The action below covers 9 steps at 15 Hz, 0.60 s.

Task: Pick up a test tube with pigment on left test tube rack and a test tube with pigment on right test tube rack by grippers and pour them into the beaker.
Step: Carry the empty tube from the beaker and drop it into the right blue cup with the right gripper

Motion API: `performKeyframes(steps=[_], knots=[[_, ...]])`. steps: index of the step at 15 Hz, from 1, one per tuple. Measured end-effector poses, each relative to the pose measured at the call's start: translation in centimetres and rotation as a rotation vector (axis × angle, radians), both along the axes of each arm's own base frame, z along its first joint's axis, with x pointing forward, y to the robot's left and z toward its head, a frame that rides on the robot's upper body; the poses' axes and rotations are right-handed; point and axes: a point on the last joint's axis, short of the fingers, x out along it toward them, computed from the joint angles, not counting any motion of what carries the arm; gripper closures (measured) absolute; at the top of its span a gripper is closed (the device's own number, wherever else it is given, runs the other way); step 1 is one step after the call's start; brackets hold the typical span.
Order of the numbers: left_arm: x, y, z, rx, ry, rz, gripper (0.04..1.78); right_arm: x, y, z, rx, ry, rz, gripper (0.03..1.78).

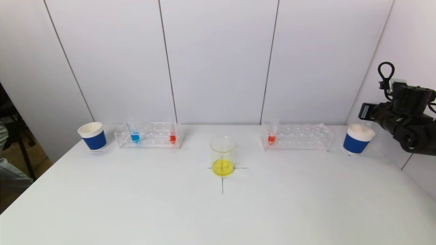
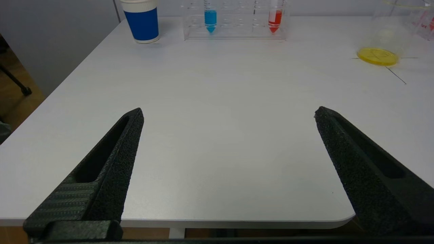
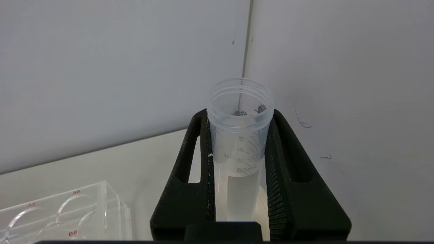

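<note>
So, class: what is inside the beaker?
The beaker holds a shallow layer of yellow liquid at its bottom; above that it looks empty. Nothing covers it, and the black cross on the table shows through.

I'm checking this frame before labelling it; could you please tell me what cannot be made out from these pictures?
- Left gripper: outside the head view; only its open fingers show in the left wrist view.
- Right gripper: in the head view its fingertips are hidden behind the arm.
- Tube held by the right gripper: its lower end is cut off by the gripper body in the right wrist view, so any leftover pigment is unseen.
- Right cup: its contents are hidden by its rim.
</note>
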Motion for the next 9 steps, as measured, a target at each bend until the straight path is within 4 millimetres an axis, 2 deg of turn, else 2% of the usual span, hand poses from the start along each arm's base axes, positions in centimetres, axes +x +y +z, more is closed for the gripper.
performKeyframes(steps=[9], knots=[[0.0, 0.0, 0.0, 0.0, 0.0, 0.0, 0.06, -0.1, 0.0, -2.9, 0.015, 0.045, -0.001, 1.33]])
